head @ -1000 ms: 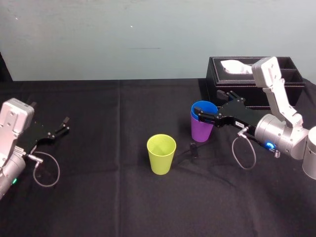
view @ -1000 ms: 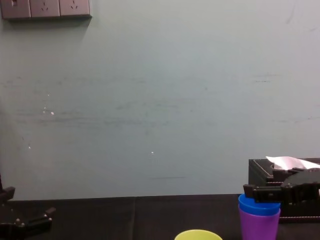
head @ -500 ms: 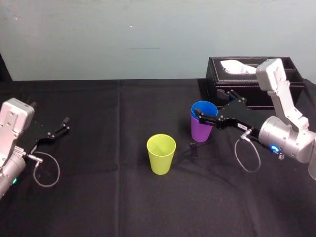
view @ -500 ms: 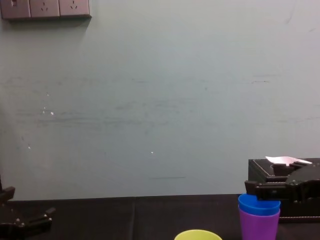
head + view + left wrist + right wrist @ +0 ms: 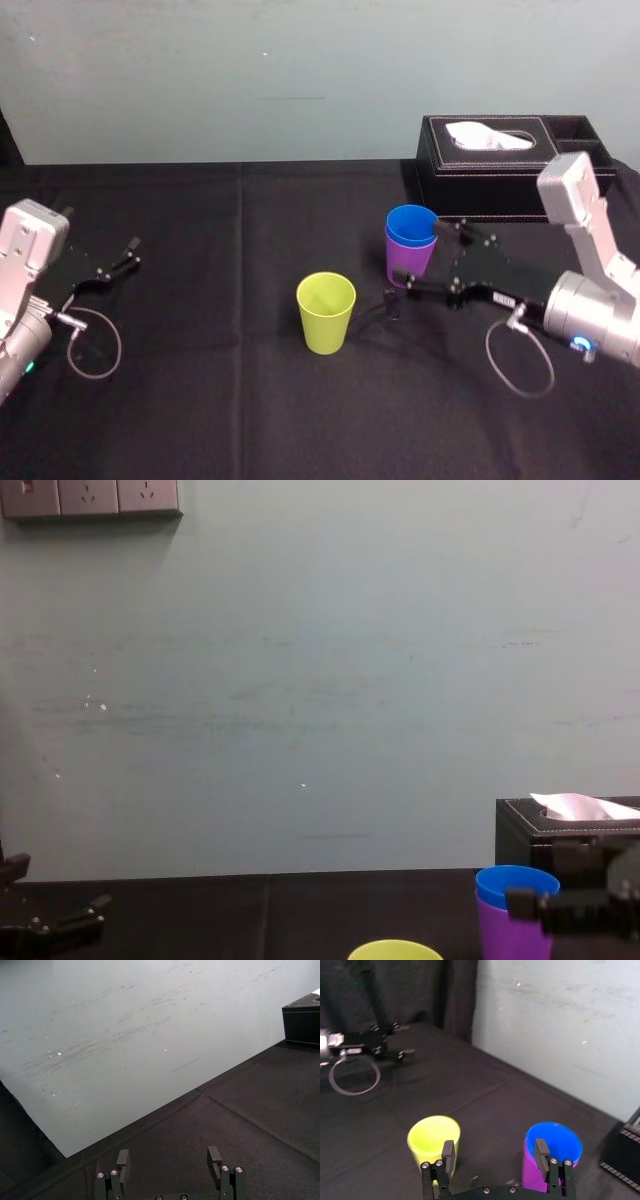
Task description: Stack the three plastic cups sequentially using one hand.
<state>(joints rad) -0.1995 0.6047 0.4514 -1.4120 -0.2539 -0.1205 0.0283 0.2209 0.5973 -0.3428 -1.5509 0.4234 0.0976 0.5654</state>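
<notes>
Black counter (image 5: 200,400): blue cup (image 5: 411,225) nested in purple cup (image 5: 405,264); right gripper (image 5: 494,1147) beside, fingers apart, probably grasps yellow-green cup (image 5: 326,312) next; left gripper (image 5: 167,1155) parked, fingers apart

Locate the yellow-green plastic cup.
The yellow-green plastic cup stands upright mid-table in the head view, left of the blue plastic cup nested in the purple plastic cup.

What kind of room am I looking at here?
Probably a robotics test lab: a black-draped table, the right gripper open near plastic cups, the left gripper idle, and a bare wall with power sockets.
</notes>
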